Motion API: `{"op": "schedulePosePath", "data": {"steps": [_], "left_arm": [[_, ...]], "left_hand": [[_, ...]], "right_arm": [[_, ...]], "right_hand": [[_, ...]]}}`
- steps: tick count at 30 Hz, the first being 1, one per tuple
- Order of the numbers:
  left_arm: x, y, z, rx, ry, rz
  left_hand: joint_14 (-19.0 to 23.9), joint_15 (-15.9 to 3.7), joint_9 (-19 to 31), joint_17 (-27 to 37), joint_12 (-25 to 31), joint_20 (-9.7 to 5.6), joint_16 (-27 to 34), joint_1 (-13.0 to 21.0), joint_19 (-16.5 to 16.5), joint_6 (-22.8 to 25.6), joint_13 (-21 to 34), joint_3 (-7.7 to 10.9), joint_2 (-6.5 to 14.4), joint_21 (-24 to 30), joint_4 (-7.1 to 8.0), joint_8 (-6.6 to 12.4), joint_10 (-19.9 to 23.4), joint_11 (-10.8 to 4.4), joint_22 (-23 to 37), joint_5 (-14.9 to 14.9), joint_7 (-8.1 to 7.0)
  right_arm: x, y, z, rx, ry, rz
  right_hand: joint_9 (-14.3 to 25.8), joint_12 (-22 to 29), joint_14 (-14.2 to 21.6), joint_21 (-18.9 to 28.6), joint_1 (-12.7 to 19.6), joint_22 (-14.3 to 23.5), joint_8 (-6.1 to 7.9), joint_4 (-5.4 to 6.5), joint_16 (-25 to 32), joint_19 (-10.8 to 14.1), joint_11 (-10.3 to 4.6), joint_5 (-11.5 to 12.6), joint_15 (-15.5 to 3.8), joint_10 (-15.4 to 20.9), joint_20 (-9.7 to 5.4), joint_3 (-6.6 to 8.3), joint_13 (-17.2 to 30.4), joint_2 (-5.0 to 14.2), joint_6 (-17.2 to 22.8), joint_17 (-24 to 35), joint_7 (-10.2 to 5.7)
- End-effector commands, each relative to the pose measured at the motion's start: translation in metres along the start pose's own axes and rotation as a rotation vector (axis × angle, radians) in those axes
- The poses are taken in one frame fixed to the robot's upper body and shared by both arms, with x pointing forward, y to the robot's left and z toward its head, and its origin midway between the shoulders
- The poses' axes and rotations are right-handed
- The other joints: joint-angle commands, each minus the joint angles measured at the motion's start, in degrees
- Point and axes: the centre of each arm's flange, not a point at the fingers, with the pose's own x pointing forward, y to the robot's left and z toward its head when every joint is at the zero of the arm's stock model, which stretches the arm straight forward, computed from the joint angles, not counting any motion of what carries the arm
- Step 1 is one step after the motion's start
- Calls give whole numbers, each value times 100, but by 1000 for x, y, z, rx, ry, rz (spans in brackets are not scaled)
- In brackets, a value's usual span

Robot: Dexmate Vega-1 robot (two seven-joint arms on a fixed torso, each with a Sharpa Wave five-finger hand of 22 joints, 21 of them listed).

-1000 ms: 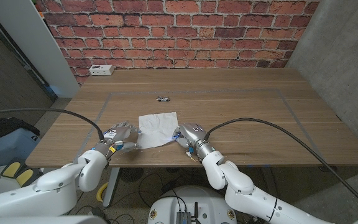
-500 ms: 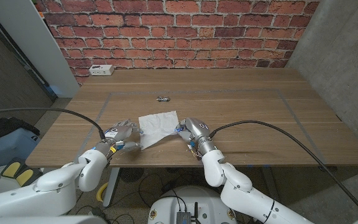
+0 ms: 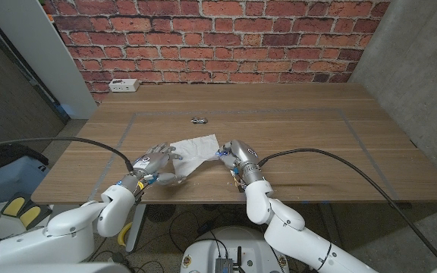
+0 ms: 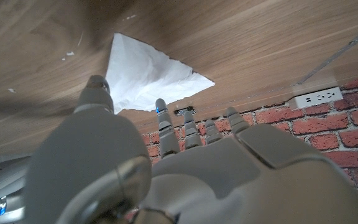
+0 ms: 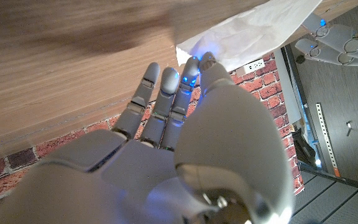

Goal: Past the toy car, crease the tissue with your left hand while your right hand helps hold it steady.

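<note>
A white tissue (image 3: 196,147) lies on the wooden table (image 3: 317,136), on the near side of a small dark toy car (image 3: 199,120). My left hand (image 3: 156,161) is at the tissue's near left corner, and the thumb and fingers are open at that corner, which is raised off the wood. In the left wrist view the tissue (image 4: 145,74) shows as a triangle past my left hand (image 4: 166,168), with the toy car (image 4: 185,112) beyond. My right hand (image 3: 237,157) pinches the tissue's right edge. In the right wrist view its fingertips (image 5: 191,65) touch the tissue (image 5: 260,25).
A white power strip (image 3: 124,85) sits at the table's far left corner against the brick wall. Thin tape lines (image 3: 340,112) mark a rectangle on the tabletop. Black cables run from both arms over the table's near edge.
My left hand has risen and moved away from me and to the right, reaching open to the tissue's near left corner. My right hand has risen with the tissue's right edge.
</note>
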Motion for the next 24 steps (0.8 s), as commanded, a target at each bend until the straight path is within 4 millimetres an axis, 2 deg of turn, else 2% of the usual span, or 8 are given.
{"op": "schedulePosePath", "data": {"steps": [1,6,8,16,18,21,22,24], "left_arm": [[-5,-7,15,22,-37,66],[-5,-12,21,76,-25,73],[-6,-14,23,95,-20,75],[-4,-24,27,126,-13,76],[-4,-26,27,136,-10,81],[-5,-27,27,143,-2,89],[-6,-26,26,136,-1,94],[-8,-25,25,135,0,107]], "left_hand": [[11,151,91,22,25,121,22,129,-3,-184,49,37,116,38,-30,25,-92,153,26,81,215],[-18,184,192,35,38,149,12,353,-39,-261,111,136,277,40,-111,111,-216,155,37,92,314],[-32,183,285,48,80,151,13,567,-53,-404,181,238,435,50,-190,153,-284,178,48,75,333],[-39,135,430,64,153,154,21,851,-50,-590,307,386,686,78,-283,228,-412,136,66,-16,321],[12,120,501,69,232,150,41,1015,8,-535,369,491,850,114,-332,316,-372,150,74,-91,298],[234,72,655,56,448,150,91,1388,181,-133,488,732,1146,211,-444,613,-138,95,88,-227,177],[281,62,679,48,494,144,96,1447,230,-41,503,765,1163,235,-460,670,-66,64,90,-235,133],[488,-13,744,37,624,142,139,1582,385,333,543,883,1259,312,-459,864,151,35,95,-225,172]], "right_arm": [[1,-2,10,85,46,-23],[1,-5,14,130,43,-21],[1,-6,15,147,44,-18],[0,-9,20,220,39,-8],[-1,-9,21,228,33,-10],[-2,-10,21,225,35,-21],[-2,-10,21,228,37,-24],[-3,-10,20,216,45,-36]], "right_hand": [[23,56,74,71,82,47,53,-9,58,39,9,-17,-562,75,38,48,2,-12,439,25,416],[40,81,106,133,83,92,53,-15,70,24,34,-12,-520,88,52,83,11,-32,463,111,426],[43,86,120,145,78,100,51,-11,70,21,30,-11,-515,85,62,91,17,-30,462,120,424],[60,102,126,211,65,145,45,-5,65,12,23,-3,-505,96,73,124,14,-34,473,191,428],[64,104,125,229,68,157,41,-8,65,9,21,-1,-504,89,72,132,16,-40,468,198,427],[72,103,123,264,69,181,32,-7,74,3,31,4,-494,81,71,148,6,-37,459,219,421],[75,105,119,273,62,187,30,-4,79,-1,26,4,-506,76,72,151,9,-39,459,239,424],[79,110,114,287,64,196,26,-4,78,-2,21,6,-506,70,68,162,15,-33,452,262,421]]}}
